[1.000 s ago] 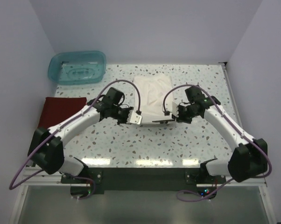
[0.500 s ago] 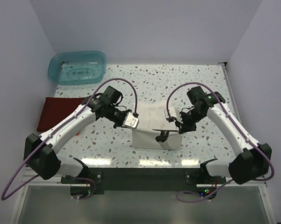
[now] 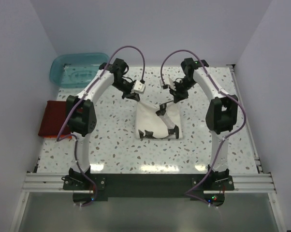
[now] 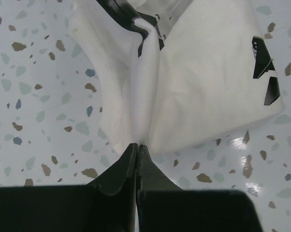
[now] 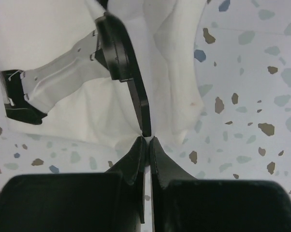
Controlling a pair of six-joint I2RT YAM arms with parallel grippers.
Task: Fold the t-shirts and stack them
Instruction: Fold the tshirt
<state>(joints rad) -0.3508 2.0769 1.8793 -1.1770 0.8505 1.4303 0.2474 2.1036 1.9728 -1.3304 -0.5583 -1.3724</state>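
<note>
Fingers (image 4: pixel 121 171) of the left gripper (image 4: pixel 137 148) and of the right gripper (image 5: pixel 146 141) are pressed shut on an edge of the cream-white t-shirt (image 3: pixel 157 124), which hangs from them down to the table (image 3: pixel 111 145) at frame centre. Within the last second both arms drew the shirt from the upper centre toward the lower edge. They have since swung up and back toward the upper centre with the pinched edge raised, the rest of the cloth trailing on the table. It looks like a fold in mid-pass, not a finished one. At far left lies the dark red t-shirt (image 3: pixel 56 116), folded, with an orange t-shirt (image 3: pixel 50 137) showing only as a thin edge just below it. Stacking is yet to come. A teal tub (image 3: pixel 80 70) sits upper left.
</note>
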